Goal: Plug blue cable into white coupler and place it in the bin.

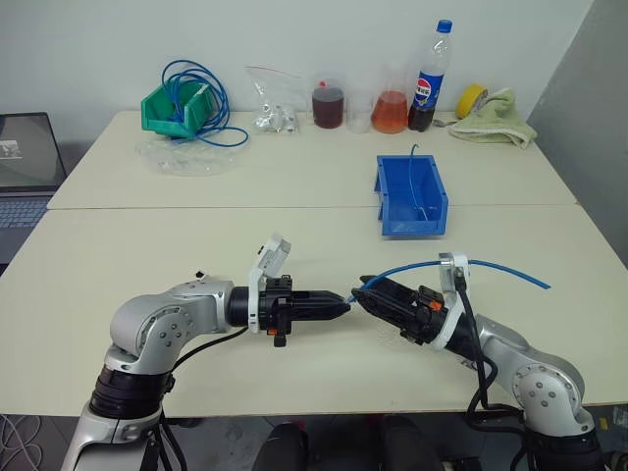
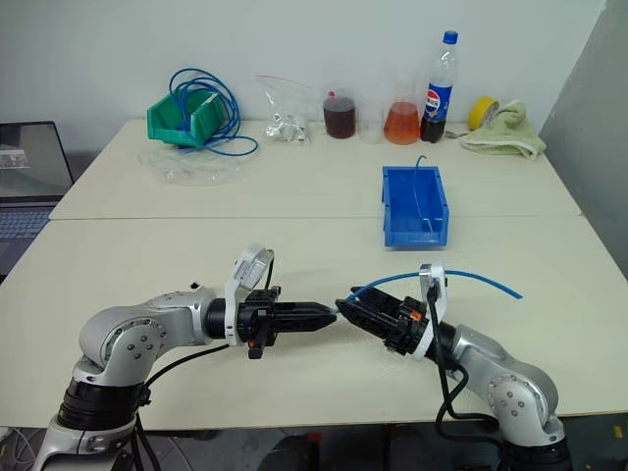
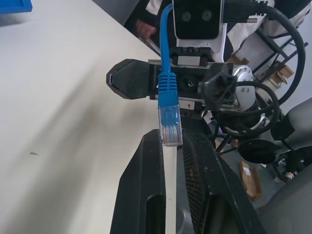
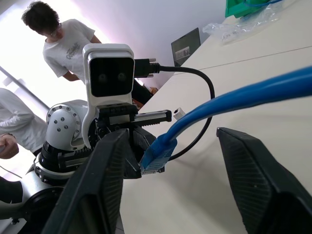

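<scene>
Two end effectors meet at blue cable (image 2: 461, 279).

2 cream tables (image 1: 196, 265) bear the bin (image 1: 410, 196), bottle (image 1: 429, 78), towel (image 1: 496, 120).

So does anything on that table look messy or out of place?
Mostly tidy. A big bundle of blue cable spills out of the green bin onto the table, and crumpled clear plastic lies in front of it.

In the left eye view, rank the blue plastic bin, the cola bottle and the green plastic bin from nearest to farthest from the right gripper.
1. The blue plastic bin, just beyond the right gripper, mid-table.
2. The cola bottle with the blue cap, at the table's far edge, right of centre.
3. The green plastic bin, at the far left corner, with a blue cable bundle in it.
</scene>
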Robot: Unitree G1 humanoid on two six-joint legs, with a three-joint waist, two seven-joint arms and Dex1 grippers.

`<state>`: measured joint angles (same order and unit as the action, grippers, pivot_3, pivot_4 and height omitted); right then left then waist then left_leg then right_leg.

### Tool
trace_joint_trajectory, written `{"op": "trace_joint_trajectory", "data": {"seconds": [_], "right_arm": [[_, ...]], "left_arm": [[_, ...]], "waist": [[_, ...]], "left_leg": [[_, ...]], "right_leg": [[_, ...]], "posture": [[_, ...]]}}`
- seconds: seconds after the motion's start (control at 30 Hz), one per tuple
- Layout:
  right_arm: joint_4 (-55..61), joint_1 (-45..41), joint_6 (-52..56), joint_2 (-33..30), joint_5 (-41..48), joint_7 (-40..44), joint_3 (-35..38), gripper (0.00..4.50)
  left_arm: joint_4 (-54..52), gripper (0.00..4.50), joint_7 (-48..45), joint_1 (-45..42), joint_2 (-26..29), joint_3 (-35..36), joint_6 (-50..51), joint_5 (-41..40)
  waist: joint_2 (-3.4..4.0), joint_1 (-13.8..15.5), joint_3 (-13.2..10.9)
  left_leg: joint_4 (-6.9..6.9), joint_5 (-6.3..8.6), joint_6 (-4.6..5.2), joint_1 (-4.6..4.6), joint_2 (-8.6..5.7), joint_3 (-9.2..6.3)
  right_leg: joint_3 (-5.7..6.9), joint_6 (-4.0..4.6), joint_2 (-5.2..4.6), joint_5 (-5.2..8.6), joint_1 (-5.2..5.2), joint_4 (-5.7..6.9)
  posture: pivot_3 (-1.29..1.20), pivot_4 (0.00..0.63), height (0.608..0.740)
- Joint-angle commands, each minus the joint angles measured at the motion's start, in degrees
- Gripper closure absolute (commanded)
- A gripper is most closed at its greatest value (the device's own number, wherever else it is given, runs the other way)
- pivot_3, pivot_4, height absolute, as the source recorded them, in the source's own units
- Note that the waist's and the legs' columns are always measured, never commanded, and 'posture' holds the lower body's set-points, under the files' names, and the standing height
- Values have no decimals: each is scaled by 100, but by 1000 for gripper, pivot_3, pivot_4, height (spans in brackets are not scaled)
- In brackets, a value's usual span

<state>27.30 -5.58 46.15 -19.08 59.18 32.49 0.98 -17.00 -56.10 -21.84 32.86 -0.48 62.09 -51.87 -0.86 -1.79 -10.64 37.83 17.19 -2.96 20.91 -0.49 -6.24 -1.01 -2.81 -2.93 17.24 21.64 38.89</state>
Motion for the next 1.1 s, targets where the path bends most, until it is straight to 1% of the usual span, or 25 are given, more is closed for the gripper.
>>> {"op": "trace_joint_trajectory", "data": {"seconds": [0.03,0.07,0.13,0.27,0.33,0.4,0.57,0.63,0.67,0.7,0.73,0.9,1.07,1.1], "right_arm": [[118,-89,18,4,238,74,28,2370],[120,-91,22,5,256,70,31,2618],[125,-96,35,2,285,63,42,2952],[122,-124,44,-7,330,48,57,3931],[109,-144,42,-14,342,45,62,4274],[99,-155,43,-31,349,50,70,4388],[91,-175,51,-70,380,49,80,4410],[89,-186,59,-91,388,54,84,4411],[89,-190,58,-98,389,55,84,4411],[90,-191,59,-110,388,56,81,4412],[90,-193,58,-119,388,56,79,4420],[76,-198,35,-165,352,58,97,4425],[-53,-264,-105,-330,139,167,178,4427],[-73,-278,-131,-373,95,198,175,4427]], "left_arm": [[-94,4262,46,-108,1,172,56,-283],[-86,4262,58,-109,3,173,72,-310],[-57,4262,81,-106,7,172,95,-357],[10,4262,79,-115,15,155,107,-373],[32,4262,42,-114,36,125,110,-357],[48,4262,-15,-89,65,91,77,-316],[82,4262,-15,-69,13,78,-92,-195],[96,4262,-46,-58,-16,102,-90,-270],[99,3557,-40,-52,-21,112,-97,-286],[99,3421,-78,-45,-5,104,-98,-300],[83,3156,-123,-31,30,81,-126,-275],[-62,2125,-331,130,198,9,-230,-197],[-167,1043,-511,322,435,-98,-645,126],[-176,882,-529,342,456,-112,-696,156]], "waist": [[0,0,0],[0,0,0],[0,0,0],[0,-1,0],[0,0,0],[0,0,0],[0,0,0],[0,0,0],[0,1,0],[0,0,0],[0,0,0],[1,-6,0],[1,-1,-1],[2,0,-1]], "left_leg": [[0,0,0,0,0,0],[0,0,0,0,0,0],[0,0,0,0,0,0],[0,0,0,0,0,0],[0,0,0,0,0,1],[0,0,0,1,0,0],[0,0,0,1,0,0],[-1,0,0,1,0,1],[0,0,0,1,0,1],[0,0,0,1,0,0],[0,0,0,1,0,0],[-2,0,0,2,0,2],[-2,0,0,2,0,3],[-3,0,0,2,0,2]], "right_leg": [[0,0,0,0,0,0],[0,0,0,0,0,0],[0,0,0,0,0,0],[1,0,0,0,1,0],[0,0,0,0,1,0],[0,0,0,0,1,0],[0,0,0,0,2,0],[-1,0,0,0,2,0],[-1,0,0,0,2,0],[0,0,0,0,2,0],[0,0,0,0,2,0],[-1,0,0,0,4,0],[-3,0,0,0,5,-1],[-3,0,0,0,5,-1]], "posture": [[0,150,740],[0,150,740],[0,150,740],[0,150,740],[0,150,740],[0,150,740],[0,150,740],[0,150,740],[0,150,740],[0,150,740],[0,150,740],[0,150,740],[0,150,740],[0,150,740]]}}
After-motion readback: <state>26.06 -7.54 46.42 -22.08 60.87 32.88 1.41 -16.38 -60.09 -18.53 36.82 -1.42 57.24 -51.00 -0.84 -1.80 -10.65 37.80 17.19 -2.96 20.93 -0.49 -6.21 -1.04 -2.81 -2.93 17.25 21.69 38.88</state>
